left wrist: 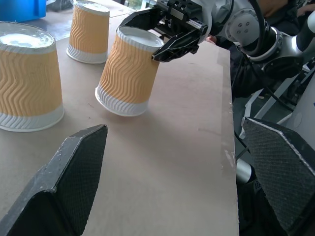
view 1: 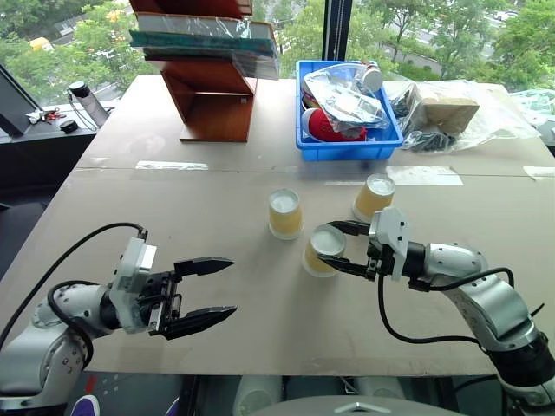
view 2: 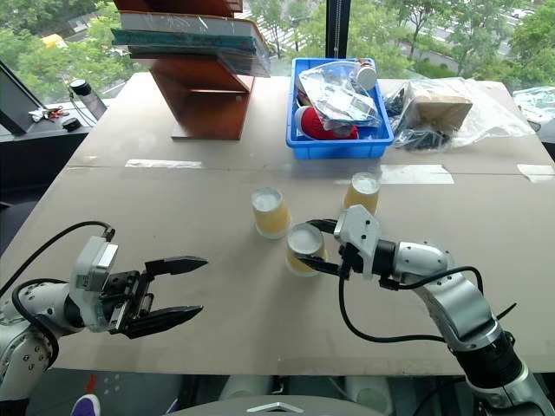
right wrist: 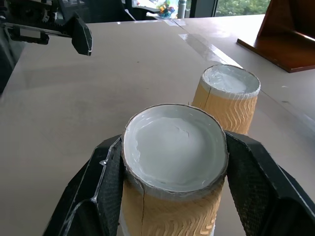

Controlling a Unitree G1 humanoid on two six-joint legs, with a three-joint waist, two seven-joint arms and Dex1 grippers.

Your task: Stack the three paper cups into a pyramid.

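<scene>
Cups, three, all upside down mid-table. Head views: right gripper clamped around the near cup; second cup just beside it, third cup farther back near the blue bin. Left gripper released, jaws wide, well apart from them. Left wrist view: held cup tilted, one edge of its rim apparently lifted off the table. Right wrist view: both fingers press the cup's ribbed sides just under its white base.
</scene>
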